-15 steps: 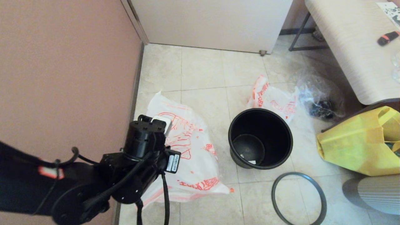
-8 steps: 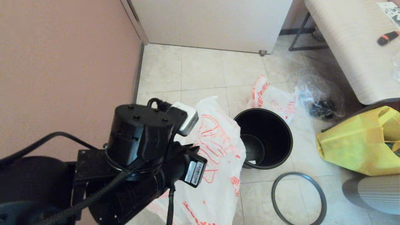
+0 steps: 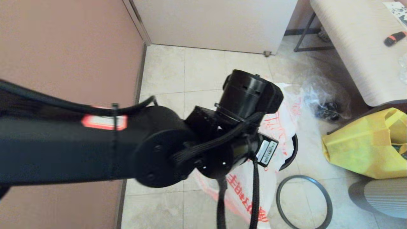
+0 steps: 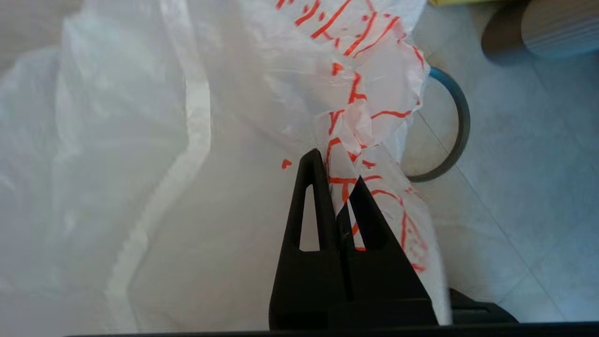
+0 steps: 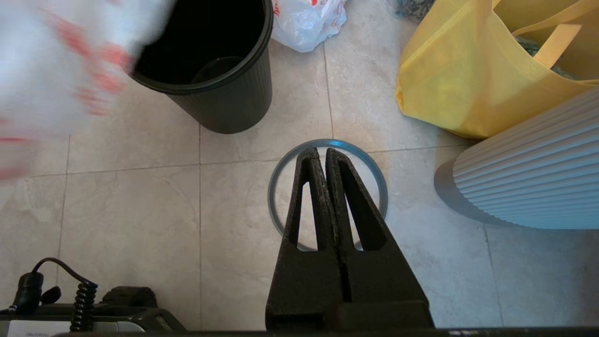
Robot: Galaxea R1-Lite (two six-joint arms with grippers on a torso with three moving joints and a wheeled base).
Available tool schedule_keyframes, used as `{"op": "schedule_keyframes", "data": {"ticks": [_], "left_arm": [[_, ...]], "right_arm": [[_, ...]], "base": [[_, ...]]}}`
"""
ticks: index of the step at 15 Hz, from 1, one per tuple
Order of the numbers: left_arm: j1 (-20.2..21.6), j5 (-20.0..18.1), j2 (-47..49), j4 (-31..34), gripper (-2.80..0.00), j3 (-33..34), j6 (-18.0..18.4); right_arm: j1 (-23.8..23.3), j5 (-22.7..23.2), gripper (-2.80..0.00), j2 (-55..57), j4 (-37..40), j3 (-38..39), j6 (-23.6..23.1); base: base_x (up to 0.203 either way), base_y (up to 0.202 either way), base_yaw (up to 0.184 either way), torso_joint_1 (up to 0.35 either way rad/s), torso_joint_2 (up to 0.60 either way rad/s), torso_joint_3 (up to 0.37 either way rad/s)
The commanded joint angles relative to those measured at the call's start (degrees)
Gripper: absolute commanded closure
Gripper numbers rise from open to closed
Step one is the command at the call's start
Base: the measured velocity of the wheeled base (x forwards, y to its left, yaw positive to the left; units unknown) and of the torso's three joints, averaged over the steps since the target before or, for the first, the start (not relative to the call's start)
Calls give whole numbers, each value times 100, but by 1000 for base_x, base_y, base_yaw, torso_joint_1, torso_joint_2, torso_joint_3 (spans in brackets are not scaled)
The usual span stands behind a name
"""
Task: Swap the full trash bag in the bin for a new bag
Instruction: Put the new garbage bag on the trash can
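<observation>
My left gripper point(image 4: 338, 171) is shut on a bunched fold of the new bag point(image 4: 140, 140), limp white plastic with orange-red print. In the head view the left arm reaches across the middle. The new bag point(image 3: 248, 194) hangs under its wrist over the black bin point(image 3: 293, 152), hiding all but a strip of rim. The right wrist view shows the bin point(image 5: 224, 103) open and unlined. The full trash bag point(image 5: 306, 21) lies just behind it. My right gripper point(image 5: 322, 152) is shut on nothing, poised over the dark-grey hoop point(image 5: 272, 195), which lies flat on the floor point(image 3: 302, 177).
A yellow fabric tote point(image 3: 365, 143) stands right of the bin, a clear crinkled bag point(image 3: 324, 98) with dark contents behind it. A ribbed pale cylinder point(image 5: 529, 187) sits near the hoop. A bench point(image 3: 356, 47) fills the far right; a pink wall point(image 3: 63, 63) runs along the left.
The left arm has lifted the new bag off the floor by the wall and swung it right and forward over the bin. The bin's mouth is now mostly covered.
</observation>
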Motion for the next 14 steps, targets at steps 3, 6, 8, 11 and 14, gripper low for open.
{"op": "schedule_keyframes", "data": {"ticks": [3, 6, 8, 11, 14], "left_arm": [[7, -57, 1902, 563, 0, -1781, 21], [299, -65, 3072, -34, 0, -2341, 613], [646, -52, 3880, -2045, 0, -2407, 1518], [1249, -8, 4625, -3291, 0, -2464, 2472], [1270, -23, 4380, -3339, 0, -2460, 2493]], "right_arm": [[2, 0, 0, 7, -4, 0, -1], [4, 0, 0, 7, -4, 0, -1], [-4, 0, 0, 7, -2, 0, -1], [4, 0, 0, 7, -4, 0, -1], [4, 0, 0, 7, -4, 0, -1]], "base": [[0, 0, 0, 0, 0, 0], [0, 0, 0, 0, 0, 0], [0, 0, 0, 0, 0, 0], [0, 0, 0, 0, 0, 0], [0, 0, 0, 0, 0, 0]]}}
